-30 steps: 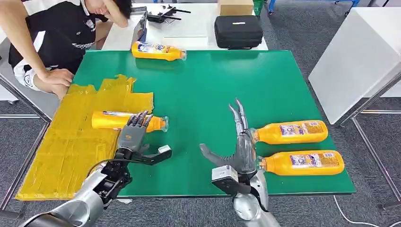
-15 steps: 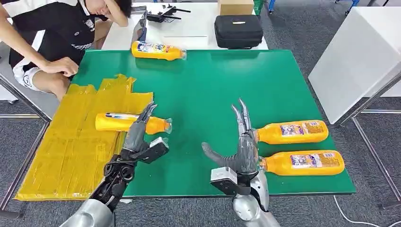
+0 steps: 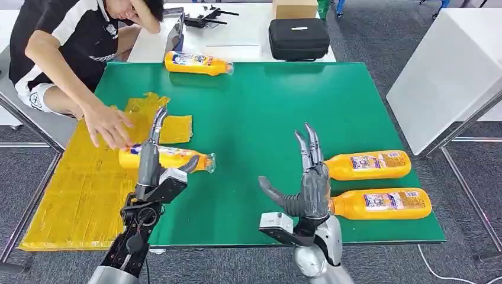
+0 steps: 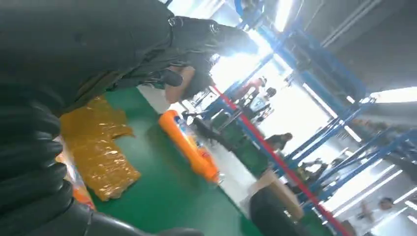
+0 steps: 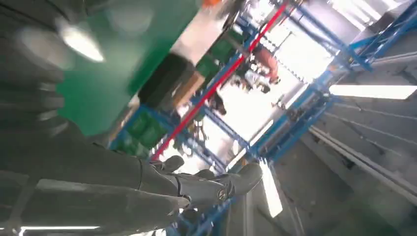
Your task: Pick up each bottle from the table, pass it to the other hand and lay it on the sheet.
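Both hands empty with fingers spread, the right hand (image 3: 311,189) should clasp mid-label the smooth, rigid orange plastic bottle (image 3: 379,203) just beside it, probably slippery.

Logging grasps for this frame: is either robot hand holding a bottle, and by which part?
Neither. The left hand stands open by the bottle on the sheet; the right hand is open beside two bottles.
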`<action>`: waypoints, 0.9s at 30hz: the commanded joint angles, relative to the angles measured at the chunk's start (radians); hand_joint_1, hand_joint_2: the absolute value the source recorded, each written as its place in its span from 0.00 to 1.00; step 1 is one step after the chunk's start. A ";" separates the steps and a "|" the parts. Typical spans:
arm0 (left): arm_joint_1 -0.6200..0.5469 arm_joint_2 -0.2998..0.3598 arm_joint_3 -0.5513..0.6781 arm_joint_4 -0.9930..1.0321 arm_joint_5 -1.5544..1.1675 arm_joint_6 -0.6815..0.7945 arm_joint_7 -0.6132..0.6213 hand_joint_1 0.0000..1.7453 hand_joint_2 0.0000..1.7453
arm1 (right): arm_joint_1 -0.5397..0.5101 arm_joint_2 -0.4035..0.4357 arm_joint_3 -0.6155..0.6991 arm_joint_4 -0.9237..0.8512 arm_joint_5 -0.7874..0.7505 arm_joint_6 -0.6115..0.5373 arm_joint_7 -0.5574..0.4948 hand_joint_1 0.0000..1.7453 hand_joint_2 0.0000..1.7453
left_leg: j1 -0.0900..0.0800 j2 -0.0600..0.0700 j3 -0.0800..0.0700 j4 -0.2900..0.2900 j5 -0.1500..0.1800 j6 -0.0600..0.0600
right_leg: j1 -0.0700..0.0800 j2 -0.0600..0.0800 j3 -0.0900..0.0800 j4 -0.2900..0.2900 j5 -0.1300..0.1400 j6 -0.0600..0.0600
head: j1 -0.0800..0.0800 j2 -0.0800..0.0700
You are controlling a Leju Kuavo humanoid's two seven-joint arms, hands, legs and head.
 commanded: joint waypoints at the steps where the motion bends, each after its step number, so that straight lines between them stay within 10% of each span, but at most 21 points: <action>1: 0.085 0.019 -0.073 -0.164 0.047 -0.027 -0.008 0.00 1.00 | 0.080 0.030 -0.291 -0.151 0.374 -0.010 0.053 0.00 1.00 | 0.000 -0.001 0.000 0.000 0.000 -0.001 | -0.001 -0.001 0.001 0.000 -0.001 0.000 | 0.000 0.000; 12: 0.122 0.022 -0.075 -0.221 0.116 -0.057 -0.035 0.00 1.00 | 0.073 -0.026 -0.372 -0.112 0.703 -0.010 0.290 0.00 1.00 | 0.000 0.001 0.001 0.000 -0.001 -0.002 | 0.000 0.001 0.002 -0.001 -0.001 0.000 | 0.000 0.000; 19: 0.120 0.017 -0.055 -0.220 0.111 -0.067 -0.028 0.00 1.00 | -0.058 -0.179 -0.414 -0.014 0.522 0.399 0.408 0.00 1.00 | 0.000 0.002 0.002 0.001 0.000 -0.001 | 0.000 0.002 0.003 -0.001 0.001 0.002 | 0.000 0.000; 27: 0.155 0.015 -0.025 -0.233 0.108 -0.072 -0.035 0.00 1.00 | -0.219 -0.251 -0.427 0.238 0.489 0.525 0.403 0.00 1.00 | -0.001 0.004 0.001 0.000 0.000 0.000 | -0.001 0.005 0.002 -0.001 0.004 0.004 | 0.000 0.000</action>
